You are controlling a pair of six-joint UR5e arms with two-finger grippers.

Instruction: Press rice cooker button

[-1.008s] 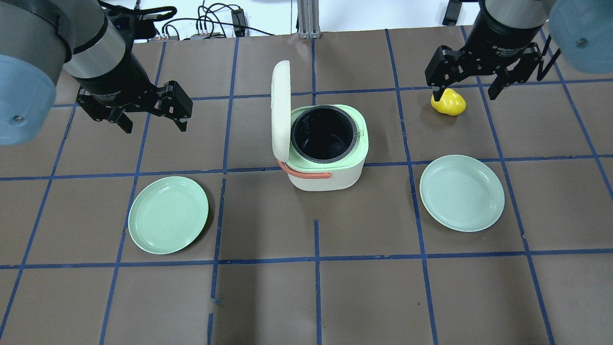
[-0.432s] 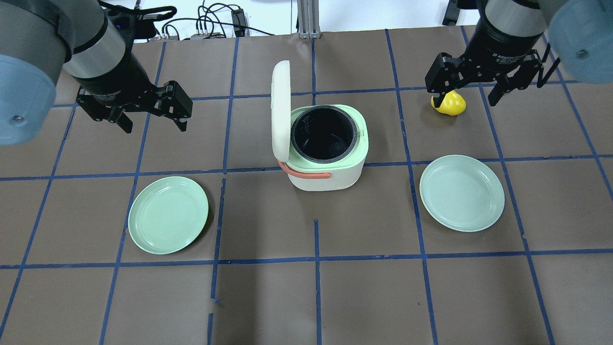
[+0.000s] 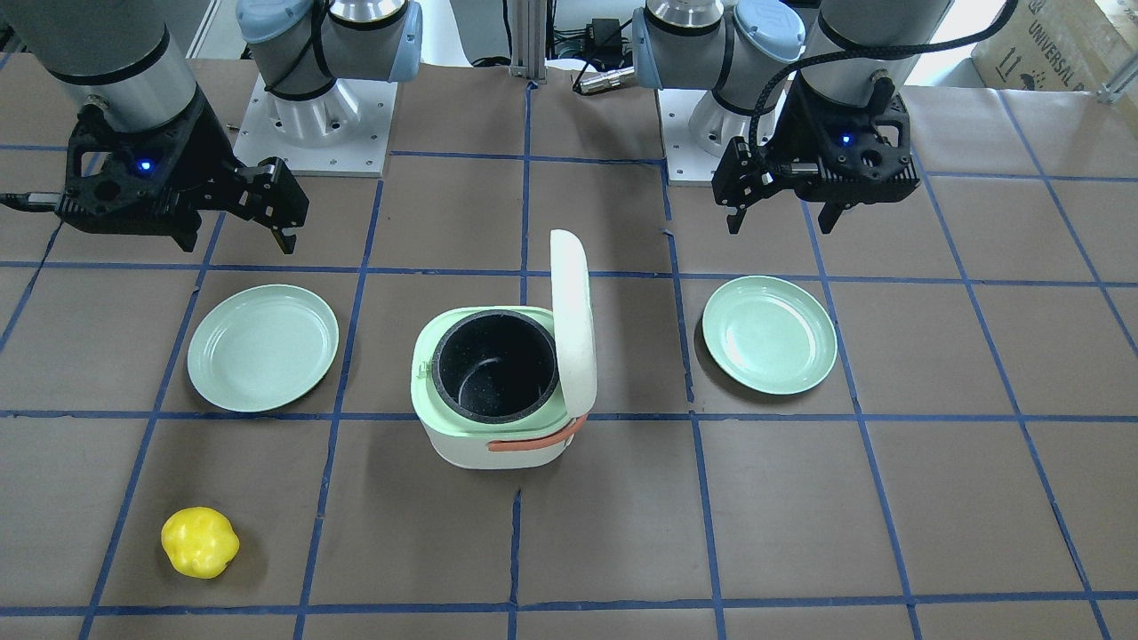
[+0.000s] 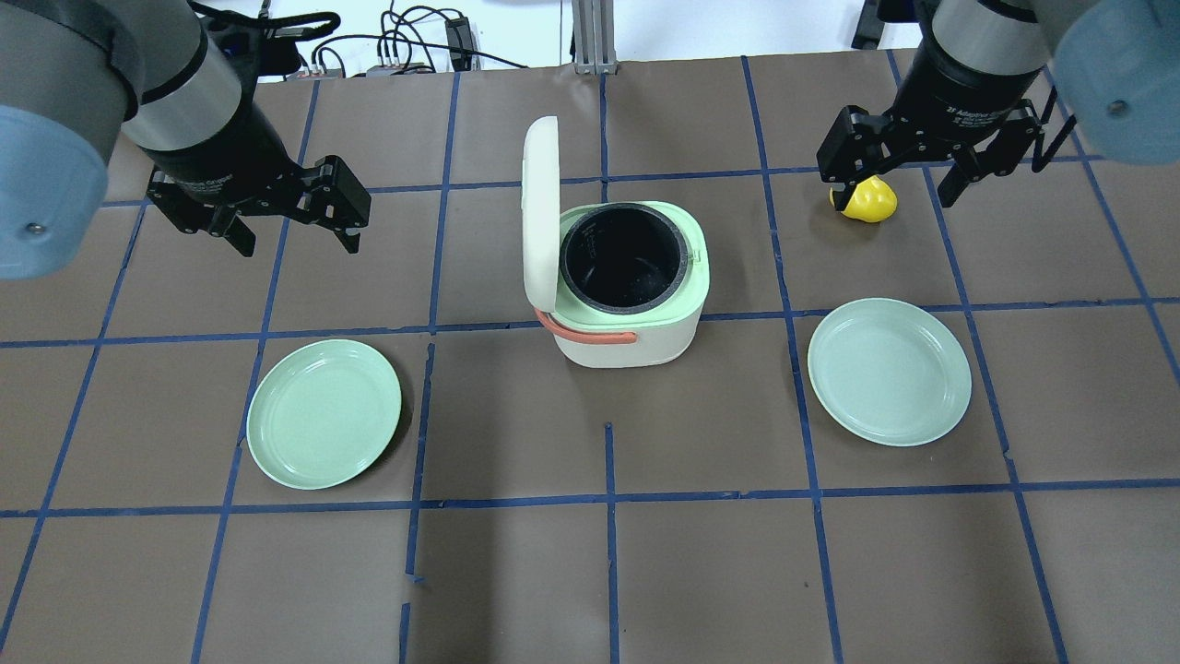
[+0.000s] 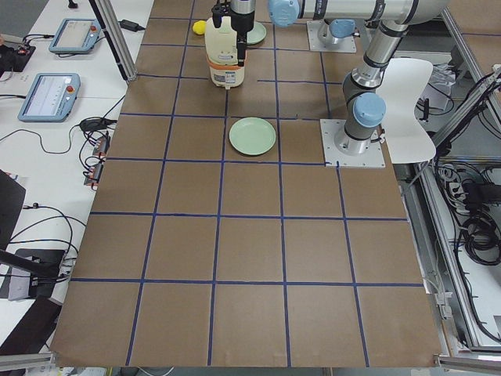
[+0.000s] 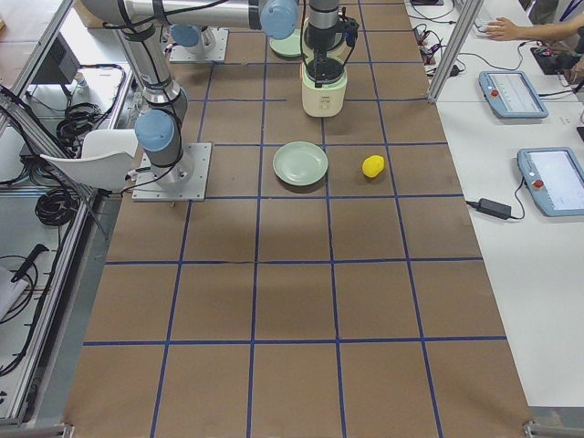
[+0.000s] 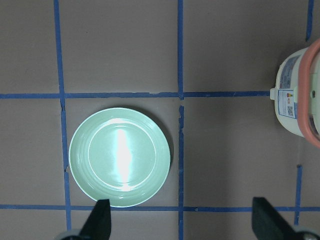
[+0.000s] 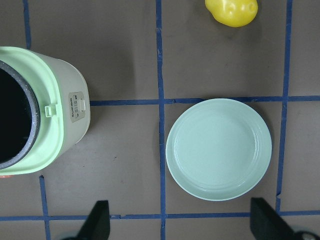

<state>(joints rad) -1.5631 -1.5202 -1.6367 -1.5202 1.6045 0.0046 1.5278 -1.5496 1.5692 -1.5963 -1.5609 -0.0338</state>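
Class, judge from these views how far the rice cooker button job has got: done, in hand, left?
Done, apparently: the lid of the rice cooker stands upright and open, baring the black pot, so a press has probably released it. In hand: nothing; the left gripper and right gripper hang open, apart from the cooker. Left: likely nothing, unless the side panel needs pressing.

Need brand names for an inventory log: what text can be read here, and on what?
"UNIVERSAL": on the cardboard box, cut off by the frame.
"2F Adaptive": on the body of the right end effector; the rest is blurred.
"supor", probably: on the front panel of the rice cooker.
Side sticker on the rice cooker: too small to read.
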